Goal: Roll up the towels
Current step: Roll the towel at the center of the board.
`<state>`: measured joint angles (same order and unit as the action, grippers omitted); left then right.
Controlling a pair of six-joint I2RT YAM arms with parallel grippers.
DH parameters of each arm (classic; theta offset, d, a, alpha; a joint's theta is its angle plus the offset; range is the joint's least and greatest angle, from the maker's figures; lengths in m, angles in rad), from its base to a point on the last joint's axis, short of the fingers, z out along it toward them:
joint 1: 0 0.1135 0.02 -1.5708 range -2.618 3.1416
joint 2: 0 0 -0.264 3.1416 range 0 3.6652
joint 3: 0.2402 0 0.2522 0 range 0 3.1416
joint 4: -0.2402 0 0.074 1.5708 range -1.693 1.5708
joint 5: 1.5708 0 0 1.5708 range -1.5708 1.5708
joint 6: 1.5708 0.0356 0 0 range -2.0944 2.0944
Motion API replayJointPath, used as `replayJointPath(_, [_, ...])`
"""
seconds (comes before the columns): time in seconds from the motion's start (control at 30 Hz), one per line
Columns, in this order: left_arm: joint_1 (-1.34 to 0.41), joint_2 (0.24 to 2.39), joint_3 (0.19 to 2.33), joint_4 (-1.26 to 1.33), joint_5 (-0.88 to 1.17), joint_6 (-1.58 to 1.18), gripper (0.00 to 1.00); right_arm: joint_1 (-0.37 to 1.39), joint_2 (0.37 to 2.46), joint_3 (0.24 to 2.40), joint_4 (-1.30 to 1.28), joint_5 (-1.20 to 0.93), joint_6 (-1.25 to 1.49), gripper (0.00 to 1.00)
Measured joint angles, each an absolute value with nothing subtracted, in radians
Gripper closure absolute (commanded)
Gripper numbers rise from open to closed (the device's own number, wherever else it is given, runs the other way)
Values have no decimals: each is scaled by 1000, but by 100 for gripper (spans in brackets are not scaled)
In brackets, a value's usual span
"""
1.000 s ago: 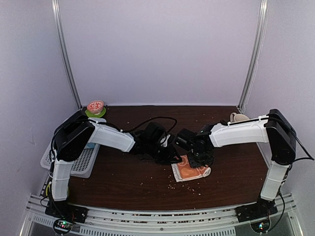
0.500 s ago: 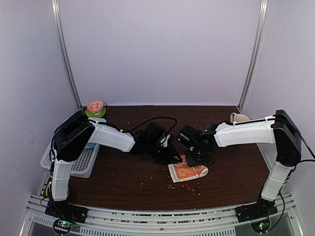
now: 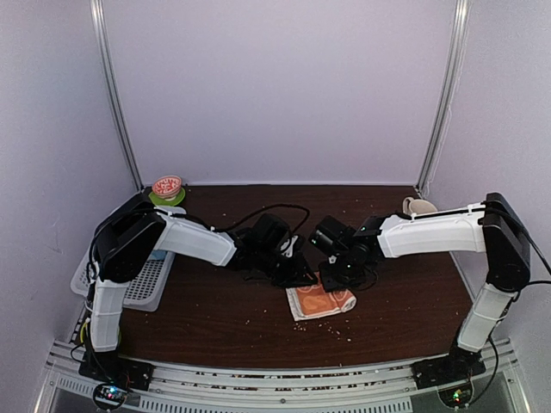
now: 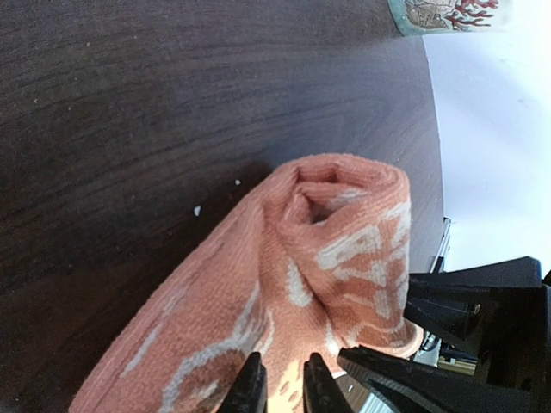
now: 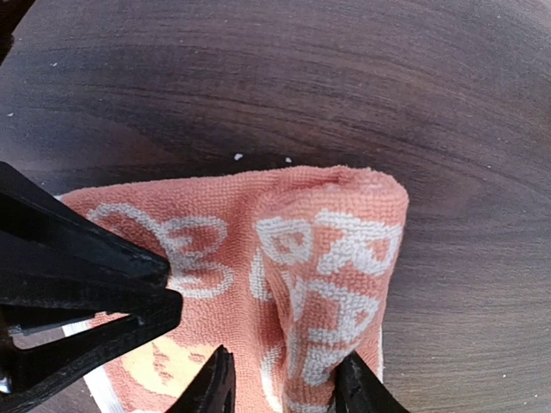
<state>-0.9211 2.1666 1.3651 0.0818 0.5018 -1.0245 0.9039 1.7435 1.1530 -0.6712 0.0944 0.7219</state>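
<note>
Right end effector (image 5: 284,383) is spread astride the rolled end of the orange towel (image 5: 331,249). Left end effector (image 4: 281,389) is nearly pressed together just beside that roll, can't tell if it's nipping cloth. Towel's on the tabletop (image 5: 362,77), mid-roll I'd say. Next up, probably: regrip the roll and tumble it over the flat tail.

- The orange and cream printed cloth towel (image 3: 320,302) has slid leftward and a little nearer to us across the dark wooden table (image 3: 215,318), in two small steps
- The right gripper (image 3: 342,274) has left the towel's right half, where we saw it before, and moved left and back to the towel's far edge
- Its jaws have widened; its fingers (image 5: 215,383) now straddle the rolled end (image 5: 331,258)
- The white forearm (image 3: 430,234) of the right arm has shifted a little to the right, and its elbow has swung out to the right
</note>
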Motion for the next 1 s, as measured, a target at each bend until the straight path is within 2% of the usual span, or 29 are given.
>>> replayJointPath(0.23, [-921, 2167, 1365, 72, 492, -1023, 95, 908, 1744, 1153, -654, 67, 722, 60])
replayJointPath(0.73, [-921, 2090, 1367, -172, 355, -903, 93, 910, 1744, 1153, -654, 67, 723, 60])
replayJointPath(0.9, [-921, 2096, 1368, -254, 327, -870, 100, 910, 1744, 1153, -653, 66, 724, 59])
replayJointPath(1.0, [-921, 2110, 1377, -260, 327, -860, 100, 910, 1744, 1153, -649, 62, 726, 58])
